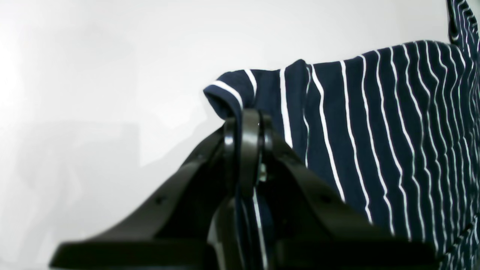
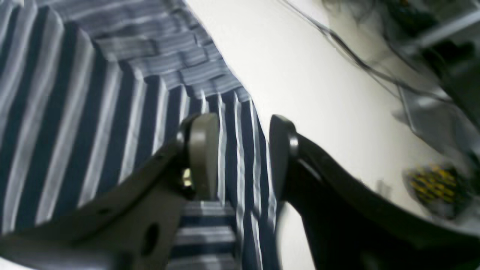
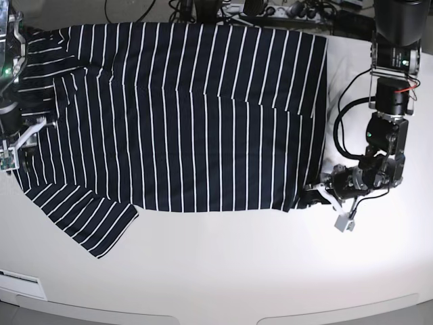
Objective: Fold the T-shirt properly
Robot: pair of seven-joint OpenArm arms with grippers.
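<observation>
The T-shirt (image 3: 189, 115) lies spread flat on the white table (image 3: 237, 271), dark navy with thin white stripes, one sleeve (image 3: 88, 220) pointing to the front left. My left gripper (image 3: 312, 194) is at the shirt's front right corner. In the left wrist view the left gripper (image 1: 245, 120) is shut on a raised fold of the T-shirt (image 1: 375, 131) hem. My right gripper (image 3: 19, 157) is at the shirt's left edge. In the right wrist view the right gripper (image 2: 243, 138) stands open, with an edge of the T-shirt (image 2: 75, 112) running between its fingers.
Cables and a power strip (image 3: 270, 10) lie along the table's back edge. A cable (image 2: 360, 63) and a yellow-black object (image 2: 435, 183) lie off to the right gripper's side. Bare table stretches in front of the shirt to the front edge (image 3: 216, 311).
</observation>
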